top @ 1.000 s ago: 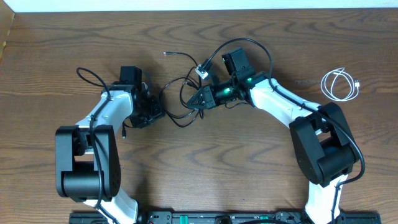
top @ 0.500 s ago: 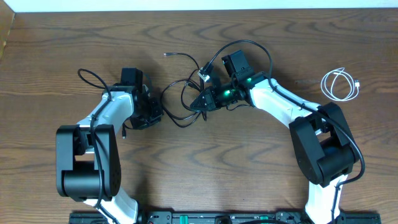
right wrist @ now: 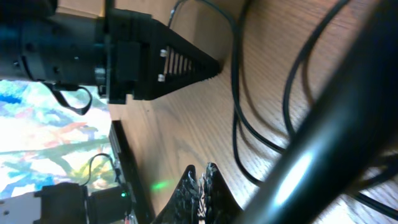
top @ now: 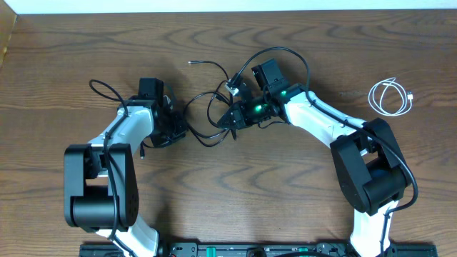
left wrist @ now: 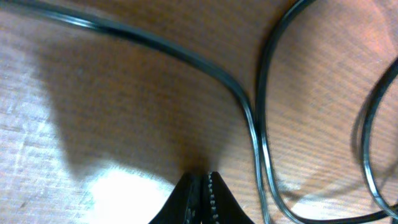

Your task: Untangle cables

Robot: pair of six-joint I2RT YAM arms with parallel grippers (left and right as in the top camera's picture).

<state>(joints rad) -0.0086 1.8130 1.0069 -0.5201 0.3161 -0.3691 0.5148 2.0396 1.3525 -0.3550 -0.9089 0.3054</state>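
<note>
Centrally on the wooden tabletop [top: 285,193], the black cables [left wrist: 252,124] are seen lying in overlapping loops between the two hands, while the white cable [top: 372,96] is coiled by itself well apart, near the right edge. The left hand [left wrist: 202,182] is held low over the wood with its fingers pressed together and nothing seen between them, a black cable passing just beside it on the right. The right hand [right wrist: 200,177] is likewise closed with nothing visible in its grip, its tip pointed toward the left hand and black loops lying beside it.
</note>
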